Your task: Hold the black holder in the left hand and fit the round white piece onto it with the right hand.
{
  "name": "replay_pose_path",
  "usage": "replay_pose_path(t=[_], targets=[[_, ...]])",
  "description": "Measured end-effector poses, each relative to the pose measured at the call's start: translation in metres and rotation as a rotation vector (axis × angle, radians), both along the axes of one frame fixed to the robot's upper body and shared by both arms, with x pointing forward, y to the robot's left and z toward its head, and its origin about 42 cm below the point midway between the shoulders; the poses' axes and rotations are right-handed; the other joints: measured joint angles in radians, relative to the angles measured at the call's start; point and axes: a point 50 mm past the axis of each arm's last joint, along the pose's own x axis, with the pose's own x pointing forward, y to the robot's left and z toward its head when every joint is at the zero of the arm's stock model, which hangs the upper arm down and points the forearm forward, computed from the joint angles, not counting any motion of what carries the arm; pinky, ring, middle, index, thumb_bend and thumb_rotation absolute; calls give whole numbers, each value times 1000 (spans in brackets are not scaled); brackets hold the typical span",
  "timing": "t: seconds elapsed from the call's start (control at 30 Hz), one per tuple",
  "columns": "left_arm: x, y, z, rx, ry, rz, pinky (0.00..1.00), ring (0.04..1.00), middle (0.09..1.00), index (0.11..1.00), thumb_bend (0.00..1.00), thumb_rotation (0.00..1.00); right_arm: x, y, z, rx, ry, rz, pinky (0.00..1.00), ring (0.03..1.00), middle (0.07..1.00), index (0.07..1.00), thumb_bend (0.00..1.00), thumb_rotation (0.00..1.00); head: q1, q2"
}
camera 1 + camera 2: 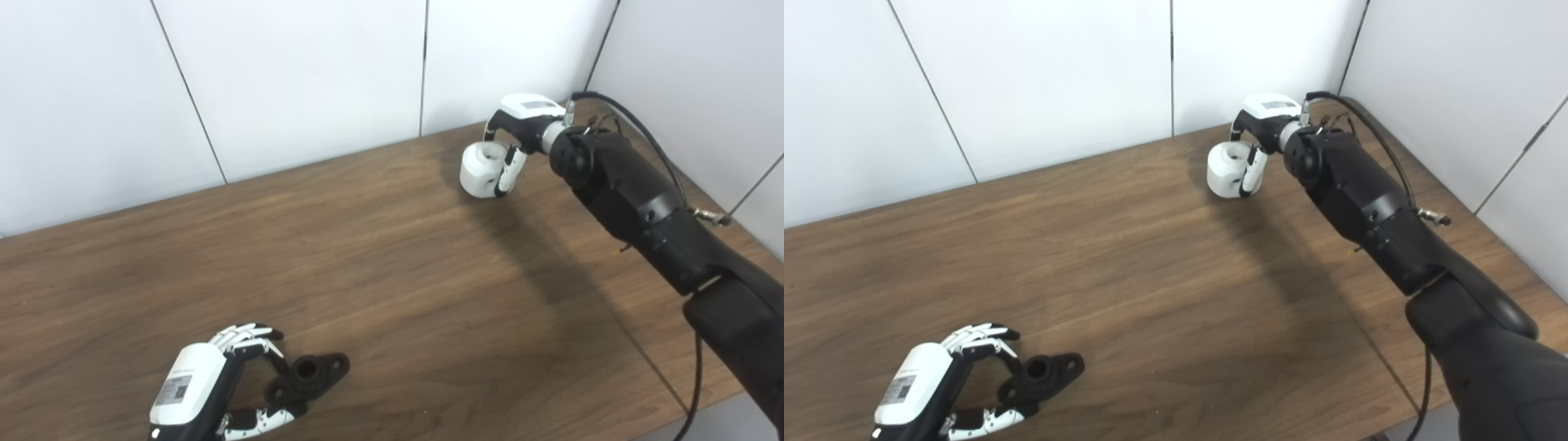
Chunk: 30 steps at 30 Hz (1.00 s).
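Black holder (309, 375) lies on the wooden table (392, 263) at the near left, flat flange with a raised round socket opening upward and small ears at either end. Left hand (208, 383) sits just to the left of it, curled around its near end: fingers (245, 335) arch over the far side, thumb (269, 418) reaches under the near side, tips touching or almost touching the holder's rim; cannot tell whether the holder is actually pinched, and it appears to rest on the table. Round white piece (1226, 169) is far off at the back right of the table, well apart from the holder, a short thick cylinder with a hole in its top face and another in its side. Right hand (1258, 138) is closed on it, fingers (1252, 174) wrapped down its right side, palm above and behind; whether the piece touches the table cannot be told. Right forearm (1366, 208), black, runs from the lower right corner up to the hand, a black cable (1387, 156) looping along it, and casts a broad shadow across the boards. Nothing lies on the stretch of bare wood between the two hands. White wall panels (294, 73) with dark seams close off the back and right edges of the table, the right hand sitting near that corner.
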Motion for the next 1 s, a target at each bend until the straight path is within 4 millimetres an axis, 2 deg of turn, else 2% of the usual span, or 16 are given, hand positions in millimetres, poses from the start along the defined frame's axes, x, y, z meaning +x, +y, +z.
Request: replay_pose_path(t=[0.23, 0.4, 0.6, 1.0], targets=[[0, -1, 0, 0, 0, -1, 836, 826, 765, 487, 520, 45, -2, 3, 6, -14, -27, 14, 930, 944, 836, 487, 520, 139, 23, 0], [1, -3, 0, 5, -2, -2, 832, 824, 764, 487, 520, 45, -11, 14, 27, -34, -84, 66, 965, 948, 830, 486, 521, 142, 41, 5], [0, -9, 1, 5, 9, 6, 841, 827, 768, 487, 519, 45, -31, 46, 51, -62, -157, 189, 964, 934, 807, 485, 523, 138, 130, 29], [-2, -22, 5, 30, 18, 31, 839, 825, 769, 487, 520, 46, -77, 104, 50, -64, -94, 407, 947, 928, 802, 486, 523, 136, 288, 81]])
